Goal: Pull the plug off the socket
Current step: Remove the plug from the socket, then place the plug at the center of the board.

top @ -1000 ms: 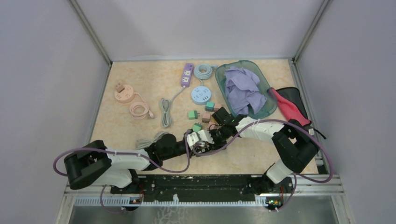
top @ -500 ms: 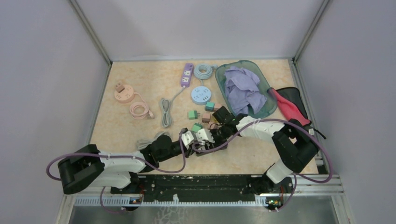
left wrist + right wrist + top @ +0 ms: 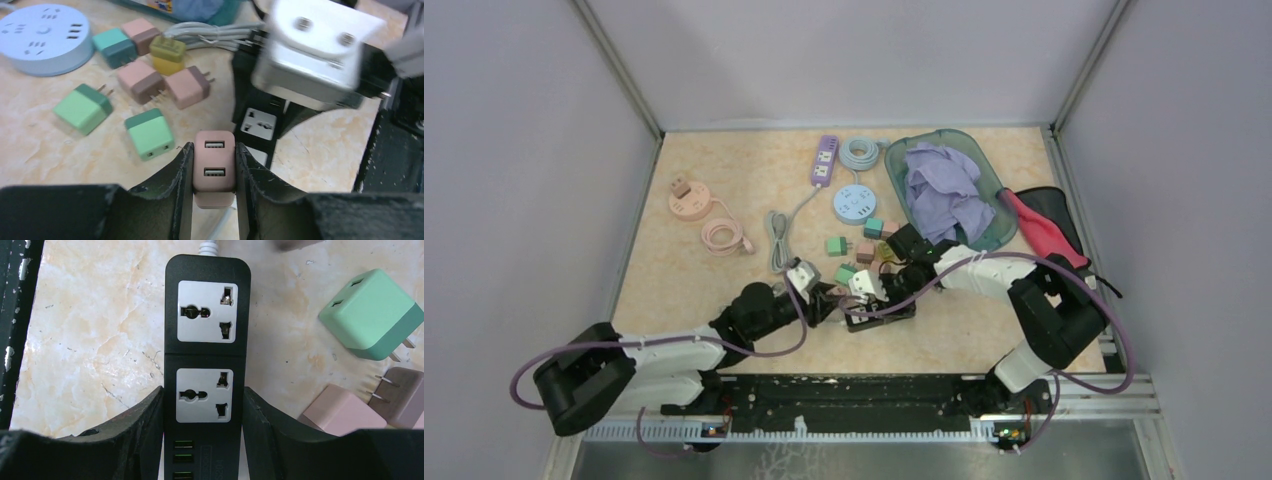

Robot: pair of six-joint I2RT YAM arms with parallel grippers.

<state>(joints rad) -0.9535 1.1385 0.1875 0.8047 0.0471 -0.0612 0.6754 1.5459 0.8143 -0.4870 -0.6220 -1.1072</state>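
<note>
The black power strip (image 3: 207, 330) lies on the table with its two white sockets empty. My right gripper (image 3: 203, 392) is shut on the strip's sides near its USB end and holds it down; it also shows in the top view (image 3: 881, 297). My left gripper (image 3: 214, 150) is shut on a pink two-USB plug (image 3: 214, 167) and holds it clear of the strip (image 3: 260, 125), to its left. In the top view the left gripper (image 3: 824, 300) sits just left of the strip (image 3: 882, 313).
Loose green, pink and yellow plugs (image 3: 150, 134) lie beyond the strip. A round blue socket hub (image 3: 857, 203), a purple strip (image 3: 825, 160), a pink round hub (image 3: 688, 198) and a teal tray (image 3: 997, 222) of purple cloth stand at the back.
My left arm has drawn back to the left with the pink plug, away from the black strip. The right gripper has stayed on the strip.
</note>
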